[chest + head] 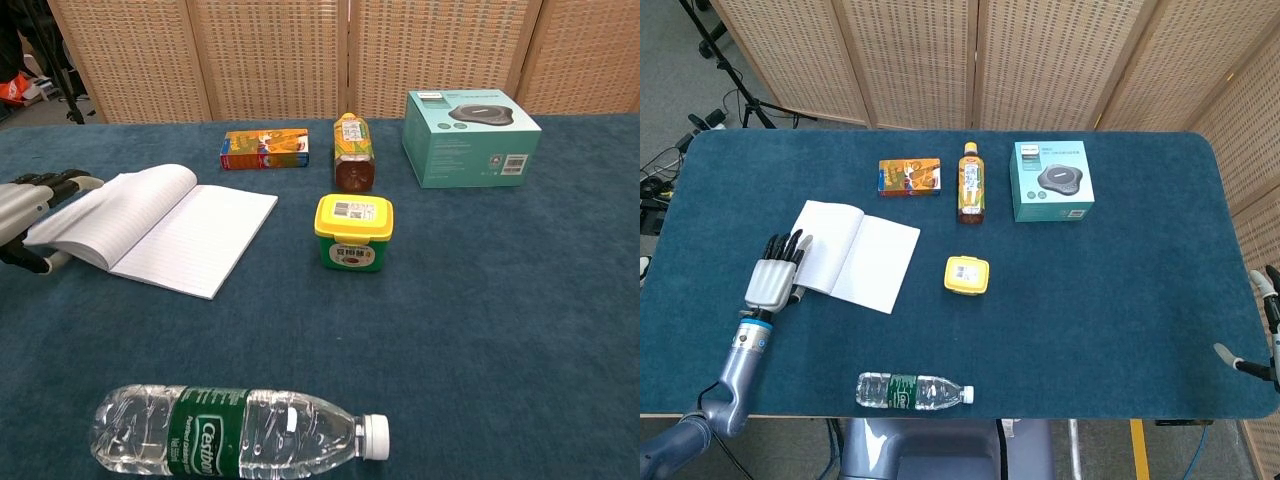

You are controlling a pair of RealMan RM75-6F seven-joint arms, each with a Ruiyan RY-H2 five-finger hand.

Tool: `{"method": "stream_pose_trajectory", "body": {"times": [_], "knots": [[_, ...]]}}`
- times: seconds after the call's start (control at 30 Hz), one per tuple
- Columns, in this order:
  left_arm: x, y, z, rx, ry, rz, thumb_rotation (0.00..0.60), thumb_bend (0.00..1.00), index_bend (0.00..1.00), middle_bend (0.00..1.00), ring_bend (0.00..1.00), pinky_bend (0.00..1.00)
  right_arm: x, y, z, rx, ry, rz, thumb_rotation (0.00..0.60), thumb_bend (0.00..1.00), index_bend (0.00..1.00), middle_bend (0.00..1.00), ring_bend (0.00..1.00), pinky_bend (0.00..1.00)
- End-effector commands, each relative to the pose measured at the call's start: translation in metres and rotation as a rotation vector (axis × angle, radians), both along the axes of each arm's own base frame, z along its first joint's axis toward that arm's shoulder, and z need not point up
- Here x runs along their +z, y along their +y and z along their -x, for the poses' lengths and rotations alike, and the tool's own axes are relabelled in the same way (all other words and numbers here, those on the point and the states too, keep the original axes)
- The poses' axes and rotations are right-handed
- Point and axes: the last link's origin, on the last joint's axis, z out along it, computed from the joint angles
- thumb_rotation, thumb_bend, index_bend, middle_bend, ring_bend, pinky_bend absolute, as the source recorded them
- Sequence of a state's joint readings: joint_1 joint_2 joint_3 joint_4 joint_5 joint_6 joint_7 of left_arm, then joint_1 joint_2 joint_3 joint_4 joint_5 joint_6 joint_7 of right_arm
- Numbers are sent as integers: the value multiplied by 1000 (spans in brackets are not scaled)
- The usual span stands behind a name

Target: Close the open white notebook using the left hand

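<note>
The open white notebook [856, 255] [160, 232] lies on the left part of the blue table [1090, 300]. My left hand [773, 276] [24, 210] is at its left edge. Its fingers reach over the left page and its thumb sits under that edge. The left page is raised a little off the cloth and curves upward, as the chest view shows. My right hand [1262, 330] shows only partly at the head view's right edge, off the table, fingers apart and holding nothing.
A water bottle [912, 390] [235, 433] lies near the front edge. A yellow tub [967, 274] [353, 232] stands right of the notebook. Behind are an orange carton [909, 176], a juice bottle [971, 182] and a teal box [1051, 180].
</note>
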State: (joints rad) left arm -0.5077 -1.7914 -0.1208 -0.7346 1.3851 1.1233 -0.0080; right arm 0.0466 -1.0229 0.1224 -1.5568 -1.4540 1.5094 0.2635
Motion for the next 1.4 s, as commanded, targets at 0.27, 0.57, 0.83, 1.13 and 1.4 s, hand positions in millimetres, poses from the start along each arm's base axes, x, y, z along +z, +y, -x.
{"method": "stream_pose_trajectory", "body": {"times": [0.27, 0.57, 0.83, 1.13, 1.4], "knots": [[6, 1, -9, -126, 160, -24, 600, 697, 0, 0, 0, 0, 0, 0, 0, -1, -1, -1, 600, 0, 0, 0, 0, 0], [17, -2, -48, -643, 620, -84, 600, 696, 0, 0, 0, 0, -1, 0, 0, -2, -2, -11, 600, 0, 0, 0, 0, 0], [10, -6, -62, -905, 859, -73, 600, 599, 0, 0, 0, 0, -1, 1, -1, -7, 2, -16, 600, 0, 0, 0, 0, 0], [-10, -11, -82, -974, 782, -99, 600, 300, 0, 0, 0, 0, 0, 1, 0, -10, -7, -16, 600, 0, 0, 0, 0, 0], [2, -10, -104, -978, 620, -191, 600, 299, 0, 0, 0, 0, 1, 1, 0, -9, -12, -21, 600, 0, 0, 0, 0, 0]]}}
